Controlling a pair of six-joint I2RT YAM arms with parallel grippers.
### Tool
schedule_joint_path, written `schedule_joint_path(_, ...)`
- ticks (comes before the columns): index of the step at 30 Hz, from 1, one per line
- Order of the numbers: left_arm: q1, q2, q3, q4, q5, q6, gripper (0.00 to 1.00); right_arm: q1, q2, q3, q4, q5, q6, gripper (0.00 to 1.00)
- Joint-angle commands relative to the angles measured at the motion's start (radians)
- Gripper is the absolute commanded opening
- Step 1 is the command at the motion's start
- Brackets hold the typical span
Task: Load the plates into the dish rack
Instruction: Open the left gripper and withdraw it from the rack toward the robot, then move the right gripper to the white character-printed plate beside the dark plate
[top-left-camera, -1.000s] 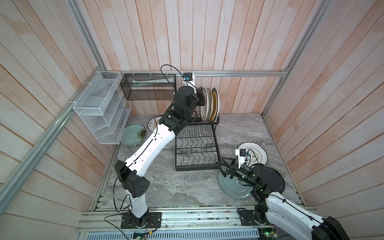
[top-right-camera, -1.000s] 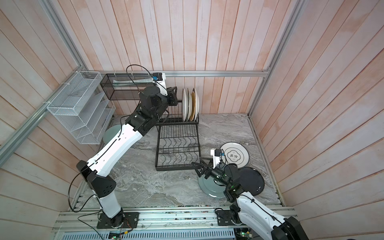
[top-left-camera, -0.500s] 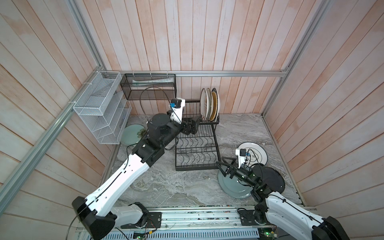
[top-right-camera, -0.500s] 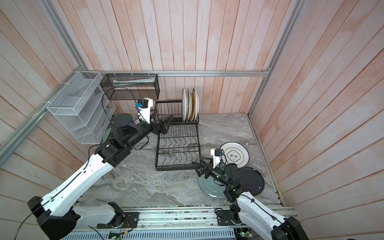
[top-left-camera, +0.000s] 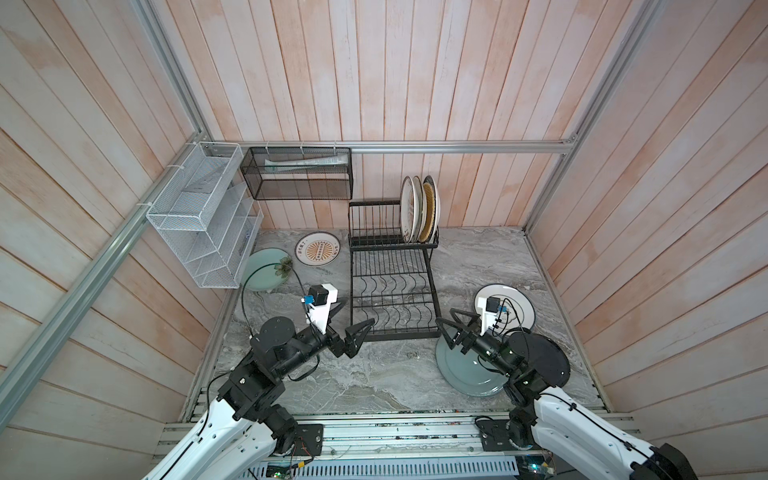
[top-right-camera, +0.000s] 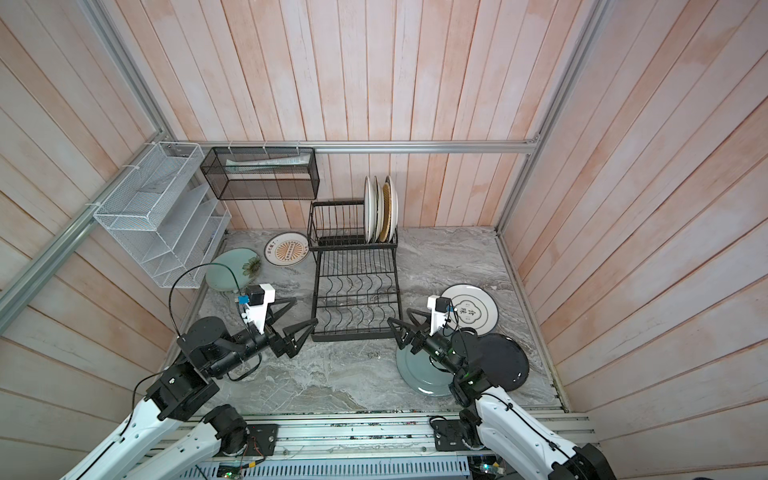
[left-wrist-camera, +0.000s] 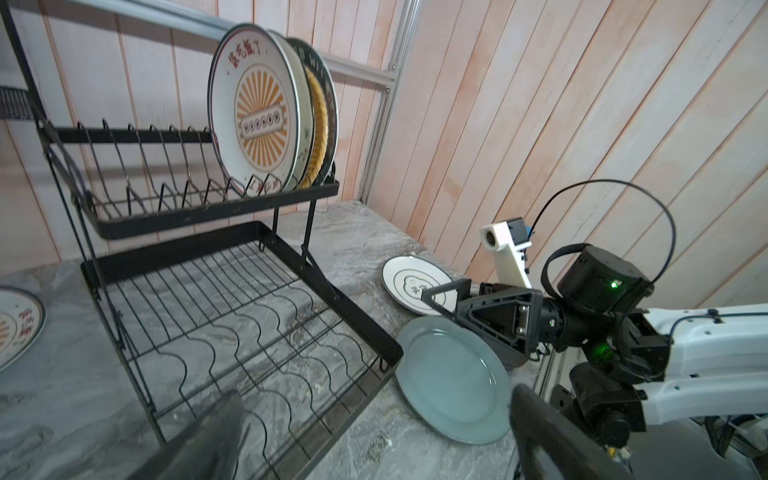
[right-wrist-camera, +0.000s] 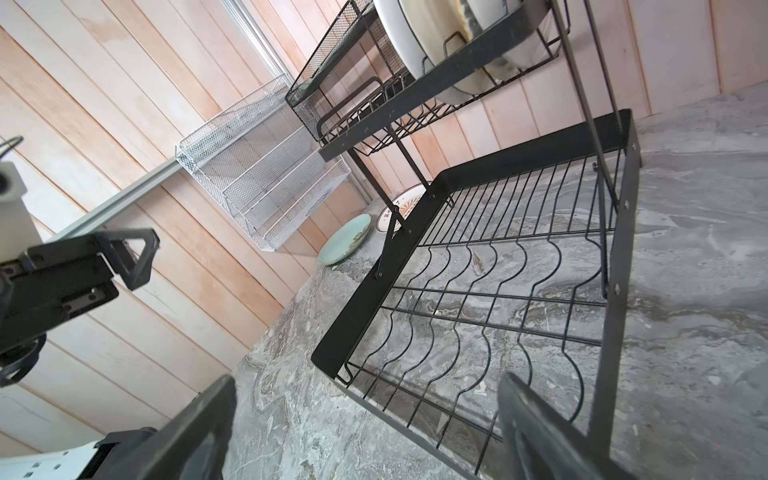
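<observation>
Both end effectors are released and hold nothing. The left gripper and right gripper hang with jaws wide apart at the two front corners of the black wire two-tier dish rack, centre frame.

**Risks (judgement):**
- The round grey-blue plate, lower right, lies flat on the grey marbled counter, just beside the rack's front corner.
- The round black plate seems to overlap its edge.
- Prying the grey-blue plate up could make it skid into the rack or drag the black one along, and a glazed rim may slip from the jaws.

**Containers:**
- The rack's upper tier has several plates standing upright at its right end, sunburst one in front. The lower tier has none.
- The black mesh wall basket, upper left, holds something pale that I can't identify.

**Plates not yet loaded:**
- The white black-ringed plate, right.
- The pale green flower plate and the white orange-sunburst plate, left of the rack.
</observation>
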Motion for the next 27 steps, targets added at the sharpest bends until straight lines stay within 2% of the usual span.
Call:
schedule_joint_path(1,0.002,-0.032,-0.028,-0.163,-0.114,-0.056,1.00,0.002,-0.013,0.025,-0.050,0.066,-0.020,0.98)
schedule_joint_path(4,-0.004,-0.037,-0.038,-0.247,-0.172,-0.074,1.00,-0.011,-0.022,0.058,-0.132,0.115,-0.019,0.98)
schedule_joint_path(9,-0.009,-0.088,-0.086,-0.166,-0.140,-0.130,1.00,-0.056,-0.017,0.178,-0.368,0.252,-0.038,0.98)
schedule_joint_path(11,-0.012,-0.090,-0.077,-0.188,-0.160,-0.132,1.00,-0.104,-0.001,0.224,-0.466,0.299,-0.034,0.98)
schedule_joint_path(17,-0.014,-0.155,-0.074,-0.207,-0.207,-0.143,1.00,-0.398,0.058,0.313,-0.715,0.380,0.121,0.98)
schedule_joint_path(21,-0.023,-0.190,-0.080,-0.199,-0.196,-0.145,1.00,-0.571,0.082,0.329,-0.806,0.441,0.165,0.98)
schedule_joint_path(24,-0.034,-0.184,-0.080,-0.200,-0.190,-0.142,1.00,-0.681,0.113,0.313,-0.804,0.470,0.199,0.98)
schedule_joint_path(27,-0.035,-0.175,-0.075,-0.202,-0.183,-0.139,1.00,-0.768,0.168,0.283,-0.712,0.389,0.216,0.98)
